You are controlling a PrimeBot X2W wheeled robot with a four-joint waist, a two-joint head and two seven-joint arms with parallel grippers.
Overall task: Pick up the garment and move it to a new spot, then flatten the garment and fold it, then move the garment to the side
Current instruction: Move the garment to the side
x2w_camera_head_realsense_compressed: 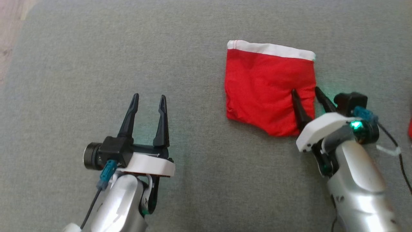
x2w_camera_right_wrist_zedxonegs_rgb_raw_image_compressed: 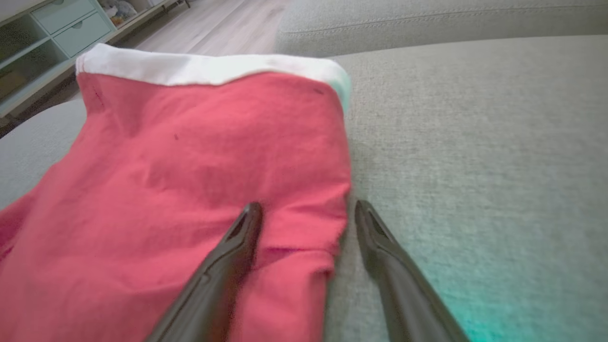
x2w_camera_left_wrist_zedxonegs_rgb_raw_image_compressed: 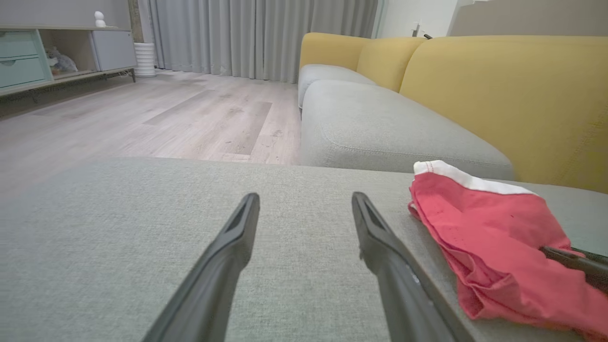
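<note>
- Garment (x2w_camera_head_realsense_compressed: 268,87): red with a white waistband, lying on the grey cushion (x2w_camera_head_realsense_compressed: 96,64), in its right half, toward the far edge;
- right gripper (x2w_camera_head_realsense_compressed: 305,90): open; 2 fingers astride the garment's right edge, 1 over fabric, 1 over bare cushion;
- left gripper (x2w_camera_head_realsense_compressed: 149,96): open above bare cushion, well apart from the garment.

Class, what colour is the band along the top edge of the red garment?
White. The band on the garment shows best in the right wrist view.
</note>
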